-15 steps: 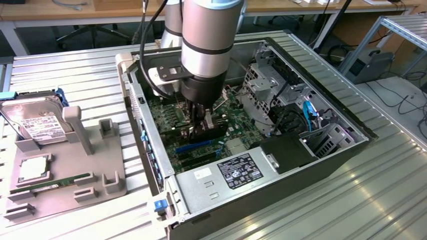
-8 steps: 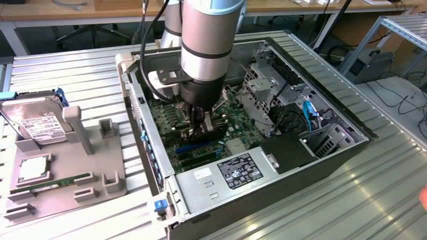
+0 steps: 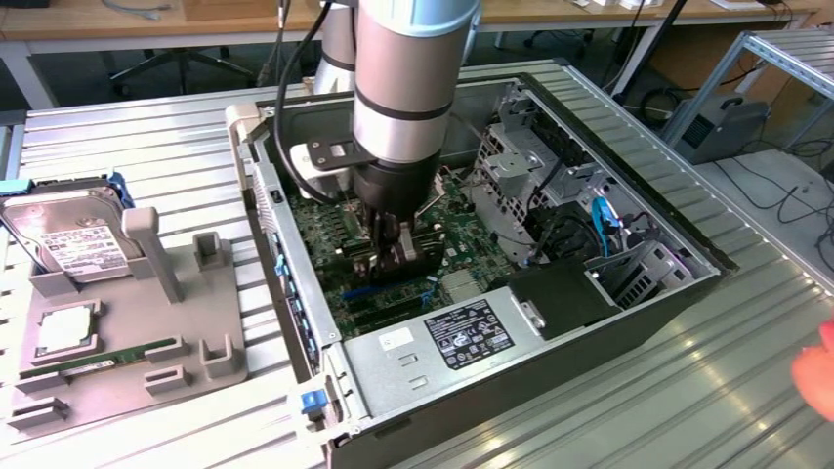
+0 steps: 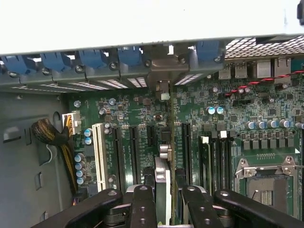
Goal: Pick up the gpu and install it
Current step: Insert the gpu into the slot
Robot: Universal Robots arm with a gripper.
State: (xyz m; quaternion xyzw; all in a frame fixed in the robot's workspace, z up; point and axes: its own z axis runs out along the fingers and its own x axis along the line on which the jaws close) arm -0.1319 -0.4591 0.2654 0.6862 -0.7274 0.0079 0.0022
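Note:
The gpu (image 4: 163, 183) stands on edge between my fingers (image 4: 142, 206), seen edge-on in the wrist view. It hangs over the black expansion slots of the green motherboard (image 4: 223, 118). Its silver end bracket (image 4: 164, 71) sits at the case's rear wall, among the blue slot latches. My gripper (image 4: 167, 209) is shut on the card. In the exterior view my gripper (image 3: 389, 262) reaches down inside the open computer case (image 3: 651, 293), low over the motherboard (image 3: 326, 230), and the gpu (image 3: 414, 252) shows as a dark piece between the fingers.
A grey holder (image 3: 156, 322) at the exterior view's left carries a hard drive (image 3: 72, 239), a processor chip (image 3: 62, 330) and a RAM stick (image 3: 111, 357). The power supply (image 3: 443, 342) fills the case's near end. A hand (image 3: 818, 376) shows at the right edge.

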